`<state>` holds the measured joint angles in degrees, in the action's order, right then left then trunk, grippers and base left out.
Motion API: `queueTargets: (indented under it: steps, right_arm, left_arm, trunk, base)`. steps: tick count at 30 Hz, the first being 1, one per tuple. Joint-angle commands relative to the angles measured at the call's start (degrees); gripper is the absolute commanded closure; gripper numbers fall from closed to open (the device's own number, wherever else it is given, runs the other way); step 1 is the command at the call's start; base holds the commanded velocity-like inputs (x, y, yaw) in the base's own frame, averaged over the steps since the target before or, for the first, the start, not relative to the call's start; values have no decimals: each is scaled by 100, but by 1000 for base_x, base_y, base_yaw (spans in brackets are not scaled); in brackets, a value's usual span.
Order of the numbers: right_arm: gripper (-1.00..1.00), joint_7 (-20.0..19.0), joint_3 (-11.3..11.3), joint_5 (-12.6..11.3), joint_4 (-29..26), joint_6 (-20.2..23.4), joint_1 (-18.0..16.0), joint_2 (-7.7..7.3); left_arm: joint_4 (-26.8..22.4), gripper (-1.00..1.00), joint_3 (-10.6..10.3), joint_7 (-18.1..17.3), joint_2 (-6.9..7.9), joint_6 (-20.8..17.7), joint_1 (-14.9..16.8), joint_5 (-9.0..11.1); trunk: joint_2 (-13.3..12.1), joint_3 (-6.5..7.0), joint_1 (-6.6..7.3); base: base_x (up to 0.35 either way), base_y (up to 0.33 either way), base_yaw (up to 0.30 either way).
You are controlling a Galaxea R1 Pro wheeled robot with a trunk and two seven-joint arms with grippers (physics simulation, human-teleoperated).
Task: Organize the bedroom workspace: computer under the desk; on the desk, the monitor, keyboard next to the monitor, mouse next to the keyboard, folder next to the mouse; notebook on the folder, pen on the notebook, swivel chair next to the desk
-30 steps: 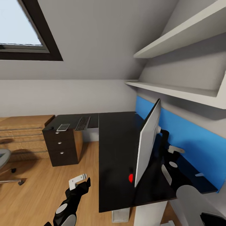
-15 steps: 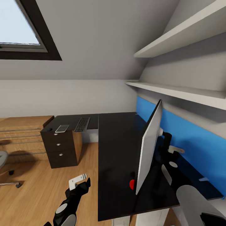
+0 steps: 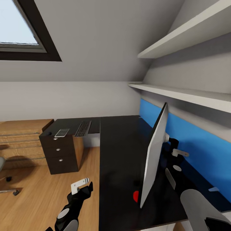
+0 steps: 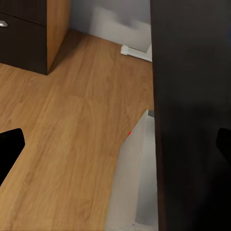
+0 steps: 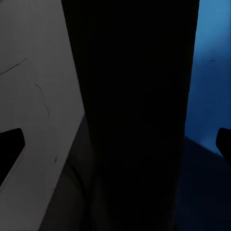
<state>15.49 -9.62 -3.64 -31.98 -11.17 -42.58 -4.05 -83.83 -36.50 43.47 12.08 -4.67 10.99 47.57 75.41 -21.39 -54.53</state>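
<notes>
Left arm: black, raised over the wood floor [image 3: 38,192] just beside the near edge of the desk [image 3: 118,154]. Left gripper [image 3: 84,187] points toward the surface's edge; its fingers [image 4: 9,144] stand wide apart, holding nothing. The left wrist view looks down on the computer [image 4: 134,178], a pale tower standing on the floor partly under the black surface.

Right arm: grey-white forearm low at the near right, reaching over the surface behind the monitor [image 3: 154,154]. Right gripper [image 3: 175,154] sits at the monitor's black stand; in the right wrist view the dark stand [image 5: 134,115] lies between spread fingers [image 5: 9,149], but contact cannot be told.

Monitor: upright on the surface, seen edge-on, pale back panel toward the camera, red dot [image 3: 136,196] at its near lower corner. No readable writing on it.

Drawer unit [image 3: 61,152]: black, three drawers with round silver knobs, all shut, contents hidden.

Keyboard [image 3: 83,128]: flat on the far wing of the surface. Just beside it, a small pale flat item [image 3: 62,132], then a small dark mouse [image 3: 48,132] at the edge.

Swivel chair [image 3: 4,179]: part of the base at the far left, well apart from the desk.

Blue wall panel [image 3: 192,144]: behind the surface, under white shelves [image 3: 179,93].
</notes>
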Motion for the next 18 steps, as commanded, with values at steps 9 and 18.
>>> queueTargets:
  steps: [9,18]
  right_arm:
    - [-100,-11,13,-31,-1,-26,-5,1]
    - [100,-11,13,-31,0,-26,-5,9]
  left_arm:
    - [-3,-100,-44,39,-14,-25,8,21]
    - [-3,-100,-58,39,-22,-25,8,24]
  trunk:
    - [4,-6,-2]
    - [4,-6,-2]
  base:
    - [116,0,0]
    - [3,0,0]
